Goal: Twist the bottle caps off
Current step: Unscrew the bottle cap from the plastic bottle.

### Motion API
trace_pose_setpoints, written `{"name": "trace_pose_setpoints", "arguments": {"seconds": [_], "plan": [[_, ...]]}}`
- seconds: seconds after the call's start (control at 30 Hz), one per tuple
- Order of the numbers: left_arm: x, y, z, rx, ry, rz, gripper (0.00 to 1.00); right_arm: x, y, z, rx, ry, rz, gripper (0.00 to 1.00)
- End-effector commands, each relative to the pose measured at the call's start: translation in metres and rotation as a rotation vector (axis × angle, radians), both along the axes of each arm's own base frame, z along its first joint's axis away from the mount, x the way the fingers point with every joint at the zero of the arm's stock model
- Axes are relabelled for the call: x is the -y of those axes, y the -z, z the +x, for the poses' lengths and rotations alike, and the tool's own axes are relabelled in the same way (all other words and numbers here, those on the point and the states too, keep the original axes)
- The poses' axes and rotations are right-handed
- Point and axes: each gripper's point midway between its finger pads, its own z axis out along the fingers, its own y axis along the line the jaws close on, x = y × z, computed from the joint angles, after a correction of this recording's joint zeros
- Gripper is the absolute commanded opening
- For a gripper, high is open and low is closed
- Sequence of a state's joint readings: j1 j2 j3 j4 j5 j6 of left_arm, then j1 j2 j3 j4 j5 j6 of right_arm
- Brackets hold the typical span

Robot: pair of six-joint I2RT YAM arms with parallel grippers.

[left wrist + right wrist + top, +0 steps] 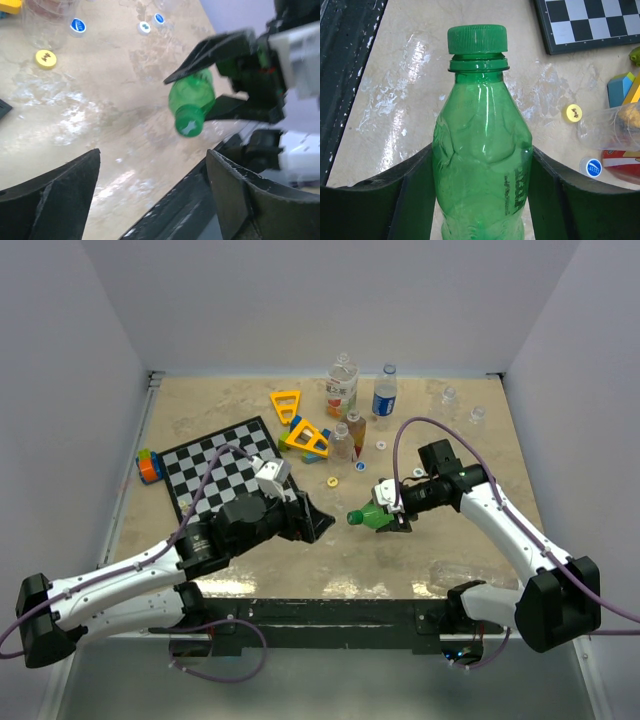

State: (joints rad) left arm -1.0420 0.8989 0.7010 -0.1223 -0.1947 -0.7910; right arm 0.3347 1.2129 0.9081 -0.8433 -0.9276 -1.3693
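My right gripper [481, 150] is shut on the body of a green bottle [480, 155], which it holds sideways above the table. The bottle's green cap [477, 39] sits on the neck and points toward the left arm. In the top view the bottle [380, 516] hangs near the front middle, with its cap [353, 517] a short way from my left gripper [312, 525]. My left gripper [152, 155] is open with nothing between its fingers, and the green cap [189, 125] floats just beyond them.
Loose caps lie on the table: a yellow one [332, 481] and white-and-blue ones [362, 466]. Several bottles [342, 385] stand at the back, beside yellow triangular frames [308, 438]. A chessboard [225, 465] lies on the left, and the table's dark front edge [190, 200] is below my left gripper.
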Motion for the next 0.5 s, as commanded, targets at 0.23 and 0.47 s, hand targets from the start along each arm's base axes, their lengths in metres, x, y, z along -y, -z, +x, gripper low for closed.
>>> {"name": "trace_pose_setpoints", "arguments": {"seconds": [0.23, 0.47], "plan": [[-0.001, 0.01, -0.021, 0.602, 0.494, 0.365, 0.94, 0.001, 0.0, -0.002, -0.006, 0.002, -0.001, 0.0], [0.015, -0.007, -0.019, 0.885, 0.615, 0.415, 0.93, 0.001, 0.001, -0.002, -0.004, 0.001, -0.002, 0.0]]}}
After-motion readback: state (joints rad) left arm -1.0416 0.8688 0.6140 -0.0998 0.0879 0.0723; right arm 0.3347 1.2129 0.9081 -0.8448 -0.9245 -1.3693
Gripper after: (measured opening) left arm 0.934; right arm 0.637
